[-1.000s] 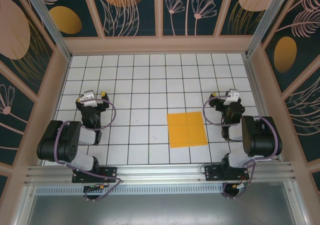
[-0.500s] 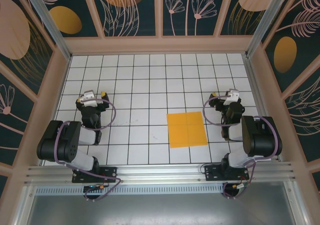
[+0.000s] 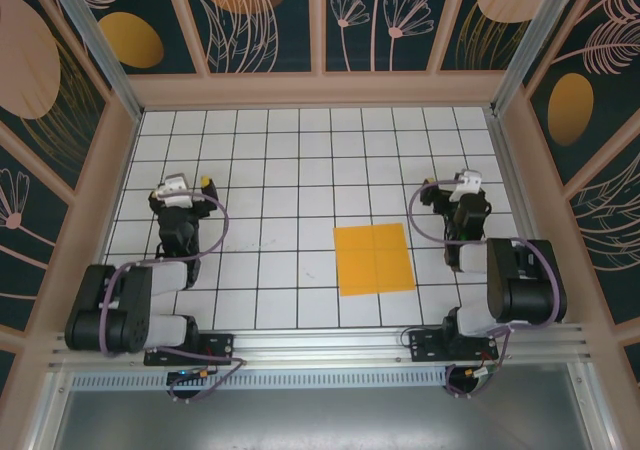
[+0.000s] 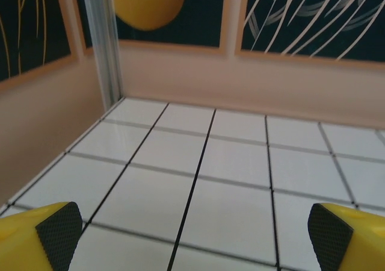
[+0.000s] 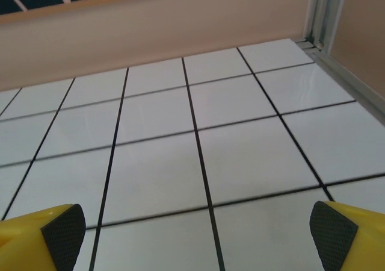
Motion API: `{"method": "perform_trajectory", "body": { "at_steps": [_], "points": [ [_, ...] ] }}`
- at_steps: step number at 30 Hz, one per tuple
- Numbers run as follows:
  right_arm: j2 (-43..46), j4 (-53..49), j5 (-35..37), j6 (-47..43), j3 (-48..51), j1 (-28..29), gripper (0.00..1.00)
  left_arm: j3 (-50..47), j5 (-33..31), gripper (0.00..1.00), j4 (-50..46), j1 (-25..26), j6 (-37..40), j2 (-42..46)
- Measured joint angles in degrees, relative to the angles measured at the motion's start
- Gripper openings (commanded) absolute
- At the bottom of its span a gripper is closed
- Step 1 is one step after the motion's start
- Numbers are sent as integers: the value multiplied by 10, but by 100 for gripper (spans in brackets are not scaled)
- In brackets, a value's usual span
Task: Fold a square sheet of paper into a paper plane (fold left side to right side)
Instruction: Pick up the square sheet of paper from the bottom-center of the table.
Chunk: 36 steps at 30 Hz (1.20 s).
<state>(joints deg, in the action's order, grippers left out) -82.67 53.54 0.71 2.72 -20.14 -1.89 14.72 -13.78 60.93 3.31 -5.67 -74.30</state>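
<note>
**Both arms reach forward, paper untouched**

The left arm lies low, its elbow folded back near the base and its forearm stretched out over the table. The left gripper sits well to the left of the square sheet of paper, a little beyond its far edge. The right arm stands close to the sheet's right side, and the right gripper hovers just past the sheet's far right corner. Both sets of jaws are spread wide with nothing between them. In the wrist views the black pads sit at opposite edges of the picture, with bare tiles in the gap.

The sheet lies flat on the white gridded table, right of centre and toward the near side, touched by neither gripper, with faint cross creases showing. Peach-framed walls with dark leaf panels and orange ovals close in three sides. A metal rail runs along the near edge.

Compared with a second ago, both grippers have moved a little farther out across the tiles, and the left elbow has sunk back toward its base. The sheet has not shifted.
</note>
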Motion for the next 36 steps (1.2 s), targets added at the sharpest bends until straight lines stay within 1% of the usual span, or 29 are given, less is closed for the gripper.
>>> {"method": "perform_trajectory", "body": {
  "at_steps": [2, 5, 9, 11, 17, 21, 23, 26, 32, 36],
  "points": [
    [28, -51, 5, 15, -32, 1, 99, 18, 20, 99, -43, 0, -20, 48],
    [75, -121, 10, 37, -48, 7, 99, 57, 66, 99, -123, 0, -60, 88],
    [125, -233, 8, 68, -66, 16, 99, 120, 140, 99, -230, 6, -113, 96],
    [141, -294, 7, 90, -84, 20, 99, 137, 165, 99, -263, 27, -132, 97],
    [149, -460, -19, 164, -134, 38, 99, 142, 210, 99, -339, 173, -174, 100],
    [119, -547, -34, 181, -159, 83, 97, 153, 231, 99, -377, 259, -186, 80],
    [97, -583, -39, 187, -171, 113, 97, 166, 245, 99, -388, 298, -191, 56],
    [65, -616, -49, 193, -184, 140, 95, 185, 265, 99, -397, 354, -197, 16],
    [21, -666, -49, 204, -200, 164, 95, 210, 290, 98, -402, 447, -210, -68],
    [19, -688, -47, 206, -201, 177, 95, 221, 301, 99, -407, 485, -218, -119]
  ]
}}
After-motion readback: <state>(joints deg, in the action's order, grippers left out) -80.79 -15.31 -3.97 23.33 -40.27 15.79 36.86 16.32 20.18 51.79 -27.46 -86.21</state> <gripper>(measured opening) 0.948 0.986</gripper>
